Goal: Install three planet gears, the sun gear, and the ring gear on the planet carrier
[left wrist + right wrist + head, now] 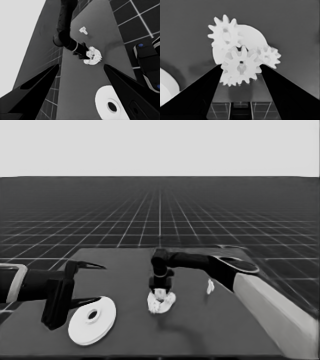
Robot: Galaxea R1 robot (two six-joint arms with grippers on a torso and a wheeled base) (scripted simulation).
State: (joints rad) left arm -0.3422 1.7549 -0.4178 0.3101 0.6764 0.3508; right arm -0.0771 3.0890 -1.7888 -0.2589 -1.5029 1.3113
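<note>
Right pincer (160, 292): I clenched the sun gear (239, 67), lowering it onto the smaller round part (253, 40) to mesh.
Left pincer (87, 282): parked released at nine o'clock.

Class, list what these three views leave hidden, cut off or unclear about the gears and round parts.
- Smaller round part: mostly covered by gears in the right wrist view; its centre hole is hidden.
- Gear count: head view shows one white clump under the right tool.
- Larger round part: cut off by the left wrist picture's bottom edge.
- Small white part: too small to identify.
- Left tool: parked at the table's left end.
</note>
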